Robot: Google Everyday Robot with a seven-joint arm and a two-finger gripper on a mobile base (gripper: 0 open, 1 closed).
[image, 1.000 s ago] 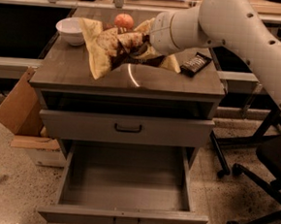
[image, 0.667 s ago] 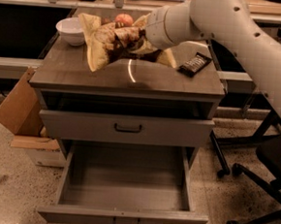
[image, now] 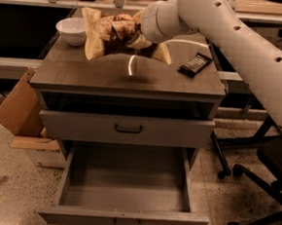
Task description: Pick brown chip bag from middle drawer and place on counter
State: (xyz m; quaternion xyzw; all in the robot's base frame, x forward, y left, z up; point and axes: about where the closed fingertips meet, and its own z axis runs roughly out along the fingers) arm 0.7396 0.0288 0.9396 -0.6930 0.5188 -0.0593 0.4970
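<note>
End effector (image: pixel 131 35) was found at the far edge of the surface (image: pixel 124 79), around 12 o'clock on its top, buried in the folds of the brown chip bag (image: pixel 100 38). Whether it was clamped on the bag or parted could not be told, since it was hidden by the crumpled foil.

Nearest the camera, the middle drawer (image: pixel 125 184) was seen pulled fully out with nothing lying in its grey tray, so the picking was judged done. Above it, one upper drawer front (image: pixel 81 125) with a dark handle was seen pushed in. On the surface beyond, the bag was seen bunched upright at 12 o'clock. Its lower corners seemed to touch the wood, though contact could not be confirmed. The carry was therefore judged nearly complete. What was left, by this reading, was for the bag to be settled and for the arm (image: pixel 244 44) to be drawn clear.

The following were counted:
- one brown chip bag
- one white bowl (image: pixel 73 30) at 10 o'clock, just beside the bag
- one dark candy wrapper (image: pixel 195 65) at 2 o'clock, apart from the bag
- two drawers, one open and one shut
- one arm carrying one end effector

Off the cabinet, one cardboard box (image: pixel 17 104) was noted at 9 o'clock and one chair base (image: pixel 264 192) at 3 o'clock.
</note>
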